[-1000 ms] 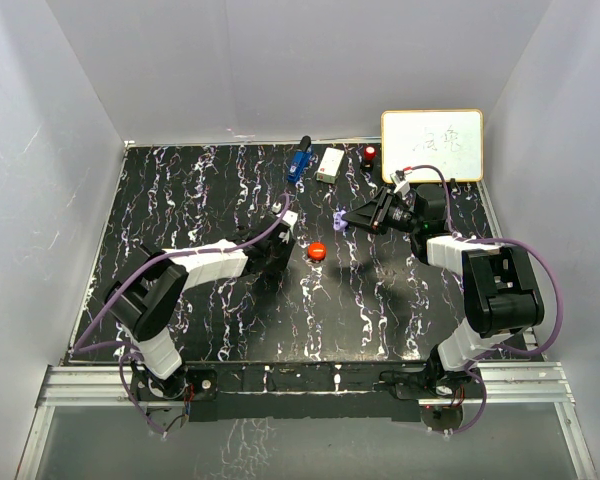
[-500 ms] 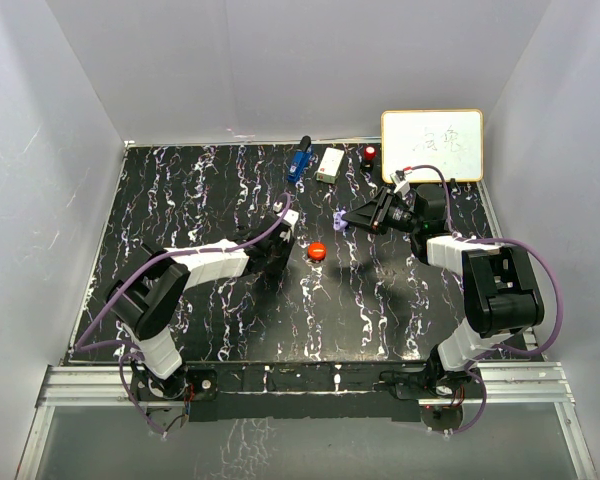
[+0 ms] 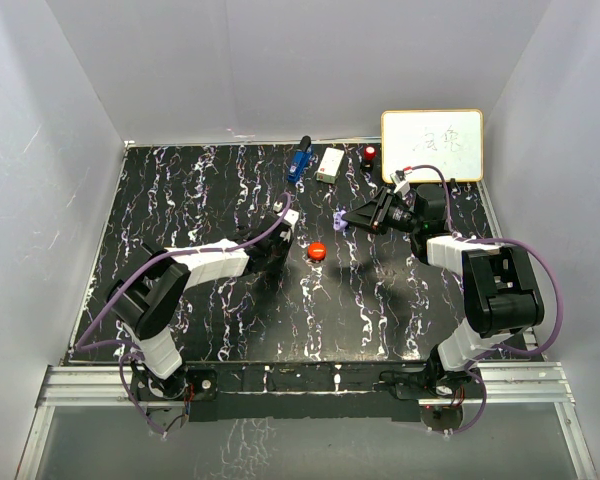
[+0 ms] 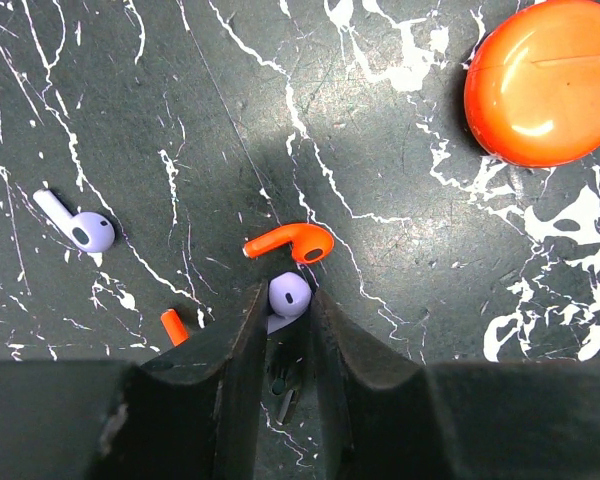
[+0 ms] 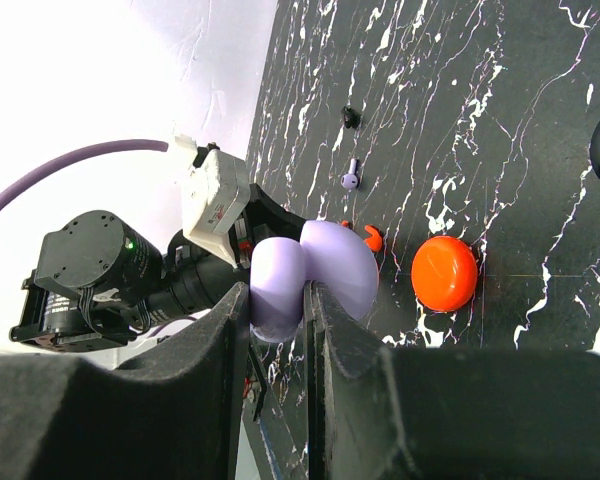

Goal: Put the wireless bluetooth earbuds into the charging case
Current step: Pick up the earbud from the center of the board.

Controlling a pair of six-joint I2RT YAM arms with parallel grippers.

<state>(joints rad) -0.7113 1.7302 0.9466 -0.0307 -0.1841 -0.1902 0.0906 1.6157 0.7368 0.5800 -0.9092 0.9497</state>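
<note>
My left gripper (image 4: 288, 296) is low over the table and shut on a lilac earbud (image 4: 290, 293). An orange earbud (image 4: 292, 243) lies just ahead of its tips. A second lilac earbud (image 4: 80, 226) lies to the left, and a small orange piece (image 4: 174, 326) lies beside the left finger. My right gripper (image 5: 280, 292) is shut on the open lilac charging case (image 5: 315, 272) and holds it above the table, as the top view (image 3: 340, 221) also shows. The left gripper (image 3: 285, 236) is to the left of the case.
A closed round orange case (image 4: 545, 80) sits on the table between the arms (image 3: 317, 251). At the back are a blue object (image 3: 299, 160), a white box (image 3: 330, 165), a small red-topped item (image 3: 369, 154) and a whiteboard (image 3: 432, 145). A tiny black piece (image 5: 350, 117) lies farther off.
</note>
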